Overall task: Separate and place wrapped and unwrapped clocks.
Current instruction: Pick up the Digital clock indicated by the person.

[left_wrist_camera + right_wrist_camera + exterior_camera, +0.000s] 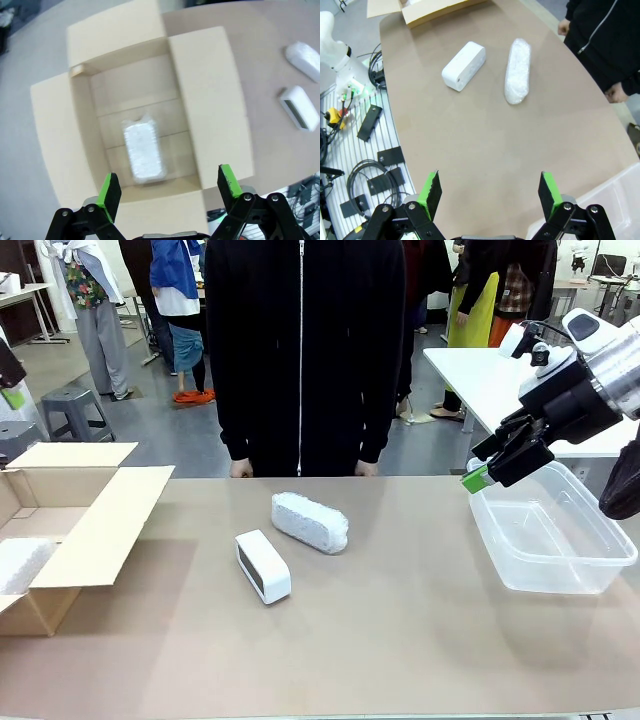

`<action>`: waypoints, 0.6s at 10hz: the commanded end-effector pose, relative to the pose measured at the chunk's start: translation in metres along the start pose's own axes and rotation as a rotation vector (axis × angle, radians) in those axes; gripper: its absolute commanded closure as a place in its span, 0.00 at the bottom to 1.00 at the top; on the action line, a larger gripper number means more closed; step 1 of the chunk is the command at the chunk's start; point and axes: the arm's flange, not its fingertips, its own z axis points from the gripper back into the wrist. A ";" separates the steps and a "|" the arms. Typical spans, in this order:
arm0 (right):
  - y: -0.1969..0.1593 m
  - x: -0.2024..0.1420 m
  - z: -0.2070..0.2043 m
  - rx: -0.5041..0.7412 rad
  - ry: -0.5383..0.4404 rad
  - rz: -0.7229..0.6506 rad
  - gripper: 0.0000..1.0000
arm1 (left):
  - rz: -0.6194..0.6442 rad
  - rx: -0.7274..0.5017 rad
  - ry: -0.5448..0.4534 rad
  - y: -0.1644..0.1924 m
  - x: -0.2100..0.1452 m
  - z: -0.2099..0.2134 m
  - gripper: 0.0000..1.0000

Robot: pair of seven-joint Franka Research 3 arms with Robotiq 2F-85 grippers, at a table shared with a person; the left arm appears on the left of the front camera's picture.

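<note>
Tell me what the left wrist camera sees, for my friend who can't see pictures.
The left gripper, open, hangs over an open cardboard box with one white foam-wrapped bundle lying on its floor. Off to the right, on the brown table, lie a smooth white clock with a dark face and a second wrapped bundle.

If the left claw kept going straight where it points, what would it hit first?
Probably the foam-wrapped bundle lying in the open cardboard box, or the box floor beside it.
</note>
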 end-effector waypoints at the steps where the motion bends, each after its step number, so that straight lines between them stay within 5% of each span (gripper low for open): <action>1: -0.001 0.000 -0.002 0.021 -0.021 -0.003 0.00 | -0.096 -0.259 -0.015 -0.047 -0.008 0.005 0.00; 3: -0.001 0.000 -0.002 0.021 -0.021 -0.003 0.00 | -0.132 -0.511 -0.020 -0.090 -0.036 -0.010 0.00; 6: -0.001 0.000 -0.002 0.021 -0.021 -0.003 0.00 | -0.334 -0.708 -0.134 -0.128 -0.087 -0.029 0.00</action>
